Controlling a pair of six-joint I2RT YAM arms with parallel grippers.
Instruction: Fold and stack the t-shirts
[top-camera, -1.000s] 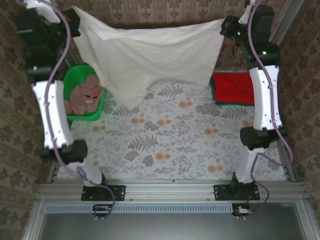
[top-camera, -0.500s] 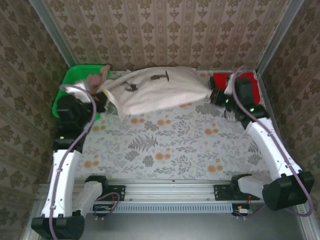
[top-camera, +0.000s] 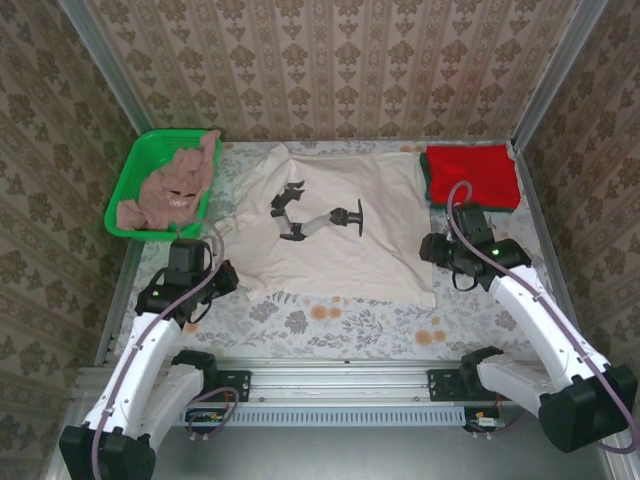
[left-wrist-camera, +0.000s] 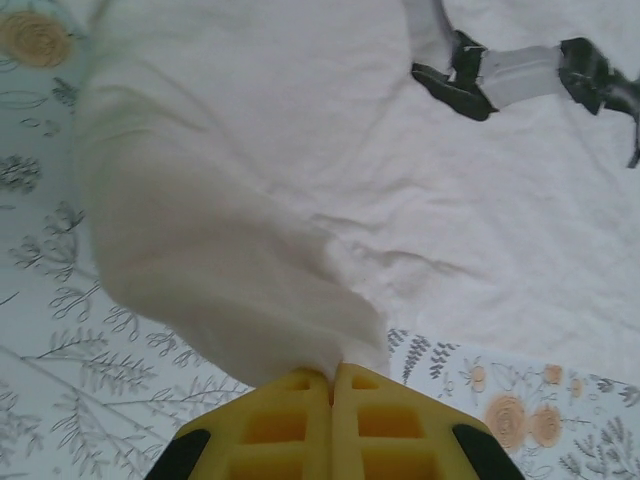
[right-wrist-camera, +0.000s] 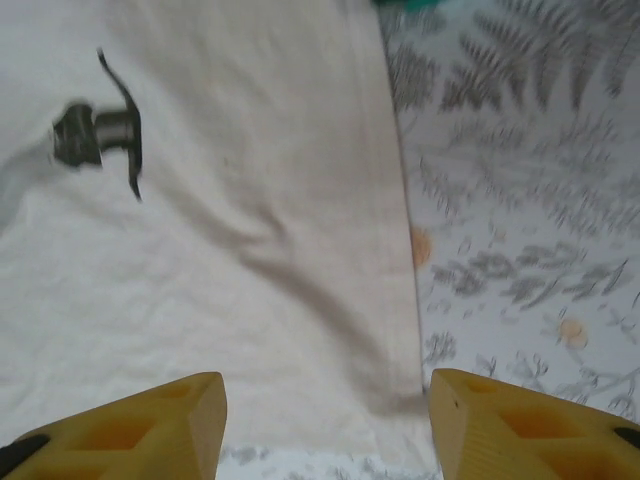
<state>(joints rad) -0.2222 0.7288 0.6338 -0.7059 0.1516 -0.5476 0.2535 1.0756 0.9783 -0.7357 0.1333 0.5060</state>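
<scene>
Cream t-shirt (top-camera: 372, 252) lay spread, print upward; left gripper (left-wrist-camera: 333, 373) clamped perhaps its sleeve, right gripper (right-wrist-camera: 326, 388) gaped empty.

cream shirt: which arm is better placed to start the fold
Left. The left gripper is shut on the near-left edge of the cream shirt; the right gripper is open above its near-right edge, holding nothing.

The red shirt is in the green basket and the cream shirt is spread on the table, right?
No. The top view shows the red shirt folded on the table, far right; the green basket holds a pink-brown shirt. The cream shirt is spread on the table.
</scene>
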